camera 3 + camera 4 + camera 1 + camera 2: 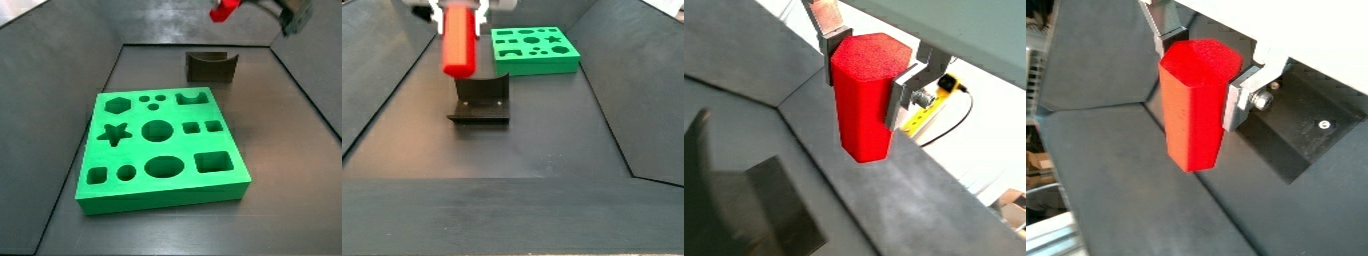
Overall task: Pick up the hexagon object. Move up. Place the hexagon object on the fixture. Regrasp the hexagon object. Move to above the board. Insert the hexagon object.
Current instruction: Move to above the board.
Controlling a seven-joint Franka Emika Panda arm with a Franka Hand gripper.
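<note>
Hexagon object (457,40) upright between gripper (871,62) fingers (828,45)

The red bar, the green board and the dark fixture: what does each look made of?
Red bar, held in the gripper above the floor: likely smooth plastic, with uniform colour and soft sheen. Green board: matte, perhaps foam or plastic, with cleanly cut holes. Fixture: dark, dull, possibly metal or plastic; unclear.
</note>
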